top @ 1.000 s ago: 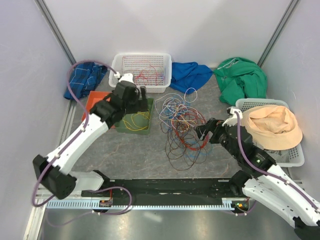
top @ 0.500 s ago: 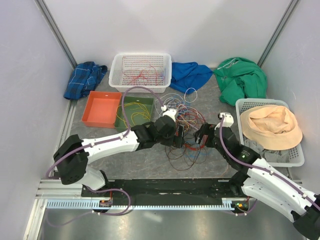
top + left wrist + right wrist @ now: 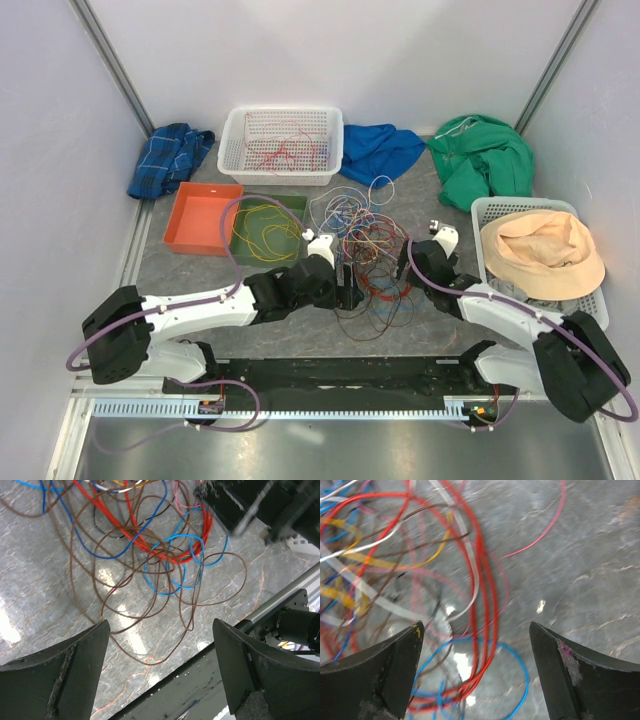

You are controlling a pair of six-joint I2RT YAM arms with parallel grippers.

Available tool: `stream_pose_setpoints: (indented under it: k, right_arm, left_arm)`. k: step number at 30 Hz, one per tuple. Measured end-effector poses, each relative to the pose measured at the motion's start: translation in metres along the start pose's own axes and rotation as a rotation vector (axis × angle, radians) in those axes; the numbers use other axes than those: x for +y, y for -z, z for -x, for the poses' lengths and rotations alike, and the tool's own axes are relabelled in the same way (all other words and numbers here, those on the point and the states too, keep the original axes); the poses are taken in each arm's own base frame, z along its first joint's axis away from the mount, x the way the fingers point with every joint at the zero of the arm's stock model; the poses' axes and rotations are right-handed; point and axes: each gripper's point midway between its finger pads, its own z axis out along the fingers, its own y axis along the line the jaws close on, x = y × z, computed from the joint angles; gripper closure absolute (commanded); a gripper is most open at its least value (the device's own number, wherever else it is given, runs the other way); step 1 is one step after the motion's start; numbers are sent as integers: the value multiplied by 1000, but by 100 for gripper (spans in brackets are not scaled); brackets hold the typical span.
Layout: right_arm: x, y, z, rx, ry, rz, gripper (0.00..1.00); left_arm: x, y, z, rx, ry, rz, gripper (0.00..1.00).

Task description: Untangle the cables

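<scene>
Nothing readable in any view right now. The white basket [image 3: 280, 178] and orange tray [image 3: 200, 220] show plain faces; tiny marks on the front rail [image 3: 330, 408] are too small to make out.

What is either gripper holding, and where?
Nothing. The left gripper and right gripper both hang open over the cables, jaws empty.

Grey marbled surface [image 3: 190, 270], and there's plenty lying on it. Dead centre, the cables [image 3: 365, 250] sprawl in a loose tangle of red, brown, blue and orange loops. Just left of them sit a green tray [image 3: 296, 213] and an orange tray [image 3: 200, 220], side by side and touching. Along the back: a plaid cloth [image 3: 170, 158], a white basket [image 3: 282, 176], a blue cloth [image 3: 378, 150], a green cloth [image 3: 485, 160]. Over at the right edge, a second white basket [image 3: 500, 205].
</scene>
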Motion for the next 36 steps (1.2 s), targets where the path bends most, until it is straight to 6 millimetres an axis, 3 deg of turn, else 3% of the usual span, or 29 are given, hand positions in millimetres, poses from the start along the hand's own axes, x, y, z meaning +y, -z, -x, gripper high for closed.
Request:
stream_pose_setpoints:
  k: [8,14,17,18,21,27,30,32,36]
  right_arm:
    - [-13,-29,4,10,-29,-84,24]
    - [-14,-41,6,6,-1,-116,45]
    - [-12,-49,10,-4,14,-134,64]
    - [-11,-52,12,-6,19,-136,78]
    - [-7,-59,15,-10,31,-146,100]
    - [-2,-61,17,-7,35,-134,100]
    - [8,-51,11,23,30,-69,100]
    - [19,-31,11,19,34,-2,100]
    - [62,24,47,-93,-2,219,100]
  left_arm:
    - [22,4,-17,3,33,29,11]
    - [28,7,-21,-7,45,30,11]
    - [31,9,-21,-15,47,35,11]
    - [32,9,-22,-14,47,38,11]
    - [35,8,-24,-11,49,46,11]
    - [38,10,-26,-13,53,47,11]
    - [37,15,-22,-31,58,35,11]
    - [35,20,-16,-55,63,26,11]
    - [28,32,2,-123,77,0,11]
